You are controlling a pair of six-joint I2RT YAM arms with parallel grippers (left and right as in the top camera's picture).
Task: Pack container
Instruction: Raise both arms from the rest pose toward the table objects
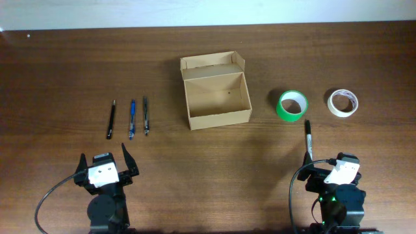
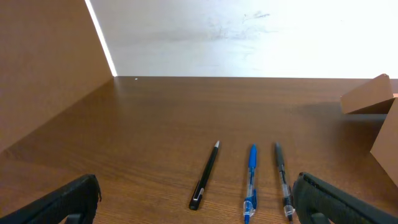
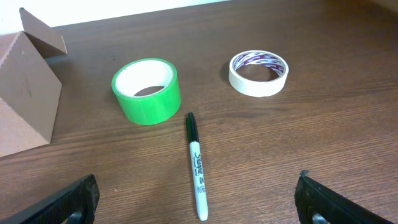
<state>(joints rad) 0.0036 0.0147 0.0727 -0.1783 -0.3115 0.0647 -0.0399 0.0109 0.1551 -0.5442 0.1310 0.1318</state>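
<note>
The container (image 1: 220,119), a tan cardboard box, stands open and empty at the table's middle, lid flap (image 1: 212,63) folded back. Left of it lie a black pen (image 1: 111,120), a blue pen (image 1: 132,119) and a dark pen (image 1: 145,116). To its right are a green tape roll (image 1: 284,112), a white tape roll (image 1: 333,106) and a black-capped marker (image 1: 308,136). My left gripper (image 1: 104,156) is open near the front edge, short of the pens (image 2: 205,175). My right gripper (image 1: 331,170) is open too, the marker (image 3: 197,168) lying ahead between its fingers.
The wall runs along the table's far edge (image 1: 208,26). The box's corner (image 3: 22,99) shows at the left of the right wrist view, with the green roll (image 3: 149,106) and white roll (image 3: 255,87) beyond the marker.
</note>
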